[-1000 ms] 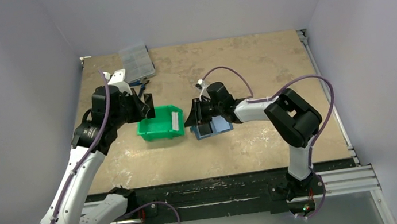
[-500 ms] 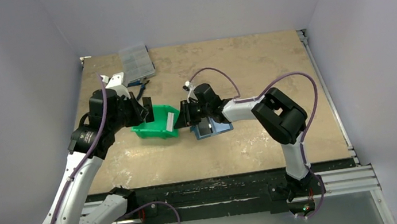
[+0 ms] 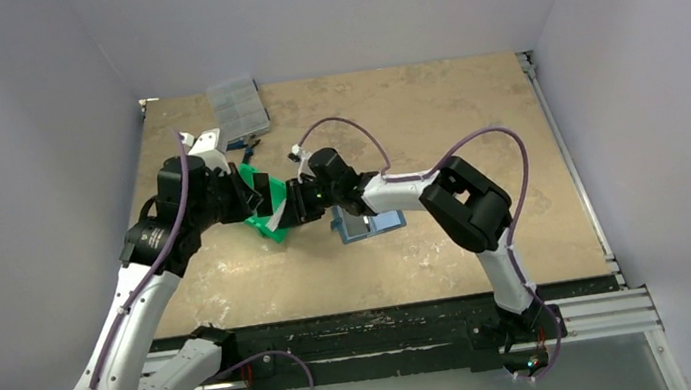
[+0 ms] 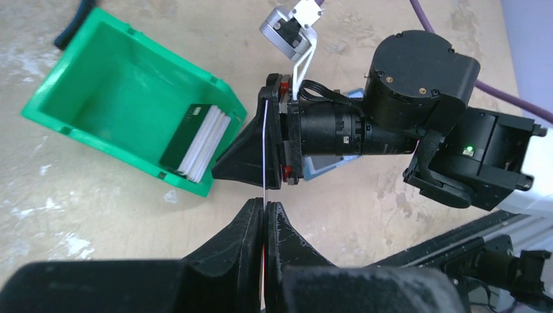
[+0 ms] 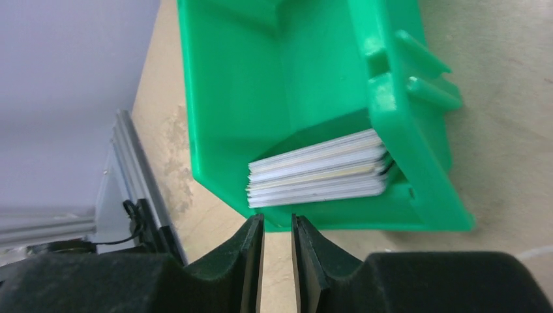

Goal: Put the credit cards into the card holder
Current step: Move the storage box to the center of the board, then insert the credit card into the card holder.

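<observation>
My left gripper (image 4: 264, 207) is shut on one thin black credit card (image 4: 264, 150), seen edge-on and standing up from the fingertips. The card's upper part lies right beside my right gripper (image 4: 223, 168). A stack of pale credit cards (image 5: 316, 173) leans in a corner of the tilted green tray (image 5: 235, 78). My right gripper (image 5: 277, 225) is open by a narrow gap, with nothing seen between the fingers, just short of the tray's rim below the stack. The teal-blue card holder (image 3: 372, 222) lies open on the table behind the right wrist.
A clear compartment box (image 3: 237, 106) sits at the far left of the table, behind the left arm. Both grippers crowd around the green tray (image 3: 270, 227) left of centre. The right arm's purple cable (image 3: 343, 127) arcs above its wrist.
My right gripper has moved left from over the card holder to the green tray. The tray has shifted left and tipped up. My left gripper has stayed beside it.
</observation>
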`<state>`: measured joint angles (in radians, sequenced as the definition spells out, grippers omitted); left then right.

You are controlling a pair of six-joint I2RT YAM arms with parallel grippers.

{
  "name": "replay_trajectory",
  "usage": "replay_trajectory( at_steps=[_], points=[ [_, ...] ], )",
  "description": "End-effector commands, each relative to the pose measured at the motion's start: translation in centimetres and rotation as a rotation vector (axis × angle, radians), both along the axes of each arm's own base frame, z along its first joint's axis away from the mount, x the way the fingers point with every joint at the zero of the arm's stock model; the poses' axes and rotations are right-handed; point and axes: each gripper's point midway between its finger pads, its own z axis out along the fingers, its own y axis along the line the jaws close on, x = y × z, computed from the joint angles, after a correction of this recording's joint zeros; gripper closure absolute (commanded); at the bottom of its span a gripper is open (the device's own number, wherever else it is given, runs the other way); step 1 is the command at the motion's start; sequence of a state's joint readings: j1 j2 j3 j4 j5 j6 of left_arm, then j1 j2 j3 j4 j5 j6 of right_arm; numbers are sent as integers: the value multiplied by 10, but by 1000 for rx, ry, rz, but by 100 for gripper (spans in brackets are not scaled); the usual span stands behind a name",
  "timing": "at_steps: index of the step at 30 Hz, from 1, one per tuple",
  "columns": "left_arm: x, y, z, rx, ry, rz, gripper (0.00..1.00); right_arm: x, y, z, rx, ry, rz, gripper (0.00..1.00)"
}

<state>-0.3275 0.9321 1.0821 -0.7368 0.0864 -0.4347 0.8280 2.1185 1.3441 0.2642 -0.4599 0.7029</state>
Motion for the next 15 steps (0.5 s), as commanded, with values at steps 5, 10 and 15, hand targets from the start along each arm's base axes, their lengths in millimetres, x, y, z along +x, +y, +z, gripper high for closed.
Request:
replay_trajectory(
  at_steps=[5,10,15],
  points=[
    [-3,-61,-22,-276,81,-209,100,13,-98,23,-175,-123,-131,64],
    [-8,-118,-46,-401,115,-306,100,16,-182,9,-207,-73,-246,60],
    [-10,-179,-81,-445,191,-374,100,15,-224,-18,-249,-34,-323,60]
  ],
)
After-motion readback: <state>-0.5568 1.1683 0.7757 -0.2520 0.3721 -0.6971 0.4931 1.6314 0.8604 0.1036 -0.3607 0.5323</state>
